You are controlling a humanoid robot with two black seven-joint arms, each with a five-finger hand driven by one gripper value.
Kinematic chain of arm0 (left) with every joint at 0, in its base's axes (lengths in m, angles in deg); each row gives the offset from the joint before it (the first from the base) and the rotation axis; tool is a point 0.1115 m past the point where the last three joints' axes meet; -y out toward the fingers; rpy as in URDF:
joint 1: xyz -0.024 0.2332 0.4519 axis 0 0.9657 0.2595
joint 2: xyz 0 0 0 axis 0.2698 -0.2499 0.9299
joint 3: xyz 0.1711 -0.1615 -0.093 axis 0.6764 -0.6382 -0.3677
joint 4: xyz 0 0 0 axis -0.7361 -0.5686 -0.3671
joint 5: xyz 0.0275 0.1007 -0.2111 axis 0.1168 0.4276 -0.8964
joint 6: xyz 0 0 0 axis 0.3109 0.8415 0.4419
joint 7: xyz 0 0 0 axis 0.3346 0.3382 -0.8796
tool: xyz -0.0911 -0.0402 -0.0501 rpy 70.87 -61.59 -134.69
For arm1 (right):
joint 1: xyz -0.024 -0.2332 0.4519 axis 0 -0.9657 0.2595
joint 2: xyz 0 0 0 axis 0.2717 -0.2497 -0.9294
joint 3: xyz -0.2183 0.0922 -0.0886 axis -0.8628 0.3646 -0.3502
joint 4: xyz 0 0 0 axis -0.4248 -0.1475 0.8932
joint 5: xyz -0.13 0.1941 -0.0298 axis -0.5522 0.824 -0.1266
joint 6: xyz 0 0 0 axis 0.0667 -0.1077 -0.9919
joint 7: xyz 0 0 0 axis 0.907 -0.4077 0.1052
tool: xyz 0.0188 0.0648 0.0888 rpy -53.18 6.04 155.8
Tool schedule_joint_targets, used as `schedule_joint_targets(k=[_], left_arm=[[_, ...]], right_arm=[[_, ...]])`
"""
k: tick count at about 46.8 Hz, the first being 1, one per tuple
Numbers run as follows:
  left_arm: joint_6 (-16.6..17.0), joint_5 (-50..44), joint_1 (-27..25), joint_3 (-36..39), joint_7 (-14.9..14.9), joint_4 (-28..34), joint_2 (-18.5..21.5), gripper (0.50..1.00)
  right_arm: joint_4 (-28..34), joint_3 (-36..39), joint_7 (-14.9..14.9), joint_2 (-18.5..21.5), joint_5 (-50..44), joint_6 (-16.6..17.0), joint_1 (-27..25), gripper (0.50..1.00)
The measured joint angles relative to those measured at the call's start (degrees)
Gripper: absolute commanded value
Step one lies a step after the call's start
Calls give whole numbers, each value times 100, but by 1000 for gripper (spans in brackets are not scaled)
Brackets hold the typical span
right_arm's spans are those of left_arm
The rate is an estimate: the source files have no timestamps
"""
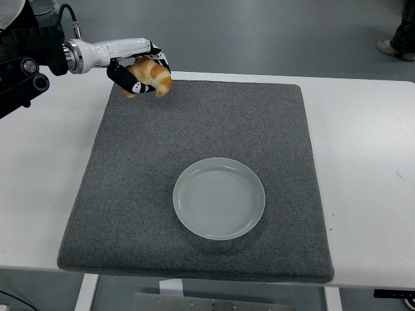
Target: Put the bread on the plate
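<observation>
At the upper left the robot's left hand point(137, 72), black-fingered on a white forearm, has its fingers wrapped around the golden-brown crescent of bread point(151, 74), holding it in the air over the far left corner of the square grey felt mat point(130, 194). Well apart, toward the mat's middle, lies the round pale translucent plate point(219, 198), with only bare mat between them. The mat covers part of the white table point(369, 168).
</observation>
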Motion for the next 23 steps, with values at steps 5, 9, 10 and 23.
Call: schedule_joint_targets(k=[5, 9, 10, 23], left_arm=[[-144, 4, -81, -130, -1, 167, 147, 500], [-158, 4, -147, -148, -3, 303, 236, 500], [-162, 5, -163, -154, -4, 335, 252, 500], [-641, -3, -211, -558, -7, 685, 271, 500]], right_arm=[[1, 1, 1, 0, 0, 0, 0, 932], [0, -1, 0, 0, 0, 3, 1, 932], [0, 0, 0, 0, 0, 2, 1, 930], [-1, 0, 0, 0, 0, 2, 0, 932]])
